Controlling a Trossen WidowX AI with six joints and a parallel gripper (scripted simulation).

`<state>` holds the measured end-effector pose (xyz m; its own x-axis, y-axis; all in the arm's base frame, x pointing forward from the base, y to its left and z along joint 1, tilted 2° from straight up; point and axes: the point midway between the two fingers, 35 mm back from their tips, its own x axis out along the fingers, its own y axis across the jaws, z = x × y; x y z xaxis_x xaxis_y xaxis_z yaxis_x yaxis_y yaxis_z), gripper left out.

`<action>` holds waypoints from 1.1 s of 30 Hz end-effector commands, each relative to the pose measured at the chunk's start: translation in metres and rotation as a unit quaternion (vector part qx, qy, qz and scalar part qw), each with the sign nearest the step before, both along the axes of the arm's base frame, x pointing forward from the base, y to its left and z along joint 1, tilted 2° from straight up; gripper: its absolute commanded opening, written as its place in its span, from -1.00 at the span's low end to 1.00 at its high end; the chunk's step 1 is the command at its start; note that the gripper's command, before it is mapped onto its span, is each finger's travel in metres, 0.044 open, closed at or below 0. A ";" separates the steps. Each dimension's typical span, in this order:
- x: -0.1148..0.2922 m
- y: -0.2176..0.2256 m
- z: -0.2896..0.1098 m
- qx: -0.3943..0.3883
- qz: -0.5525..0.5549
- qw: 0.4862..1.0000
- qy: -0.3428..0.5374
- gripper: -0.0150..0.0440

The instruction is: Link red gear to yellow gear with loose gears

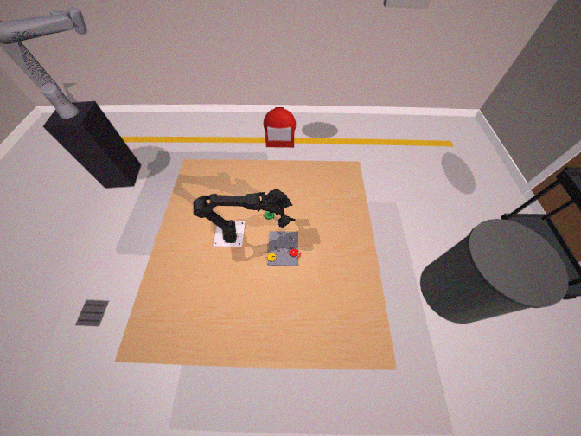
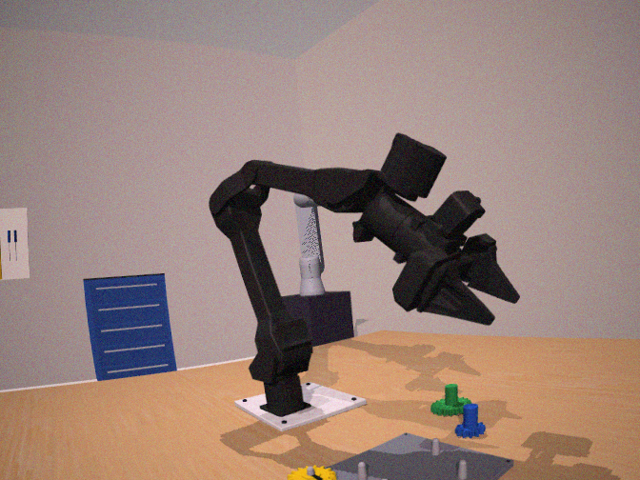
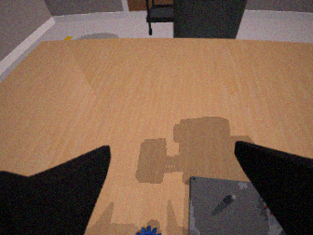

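The grey board point(image 1: 282, 261) point(image 2: 406, 457) point(image 3: 202, 210) bears the yellow gear point(image 1: 269, 257) point(image 2: 298, 475) and the red gear point(image 1: 291, 252). Bare pegs point(image 2: 435, 447) point(image 2: 462, 469) point(image 2: 362, 470) stand on it, one peg point(image 3: 227, 200) also showing in the wrist view. A green gear point(image 1: 269, 215) point(image 2: 450, 408) and a smaller blue gear point(image 2: 470, 429) point(image 3: 148, 231) stand on the table behind the board, knobs up. The blue one is hidden under the arm in the top view. My gripper point(image 1: 292, 211) point(image 2: 505, 310) point(image 3: 173, 149) is open and empty, tilted down, high above the table and the gears.
The arm's white base plate point(image 1: 220, 240) point(image 2: 330, 407) is on the table, left of the board in the top view. The arm's shadow falls across the table and part of the board. A dark bin point(image 1: 469, 277) stands on the floor beyond the table's right edge.
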<state>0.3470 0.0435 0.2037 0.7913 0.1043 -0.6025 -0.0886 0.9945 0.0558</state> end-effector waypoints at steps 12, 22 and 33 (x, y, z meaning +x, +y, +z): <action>-0.041 0.034 -0.096 -0.060 -0.013 0.905 0.420 1.00; -0.039 0.035 -0.100 -0.060 -0.013 0.905 0.420 1.00; -0.038 0.035 -0.116 -0.060 -0.013 0.905 0.420 1.00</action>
<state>0.3100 0.0798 0.0958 0.0621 -0.0050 -0.9981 -0.0479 0.9988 -0.0080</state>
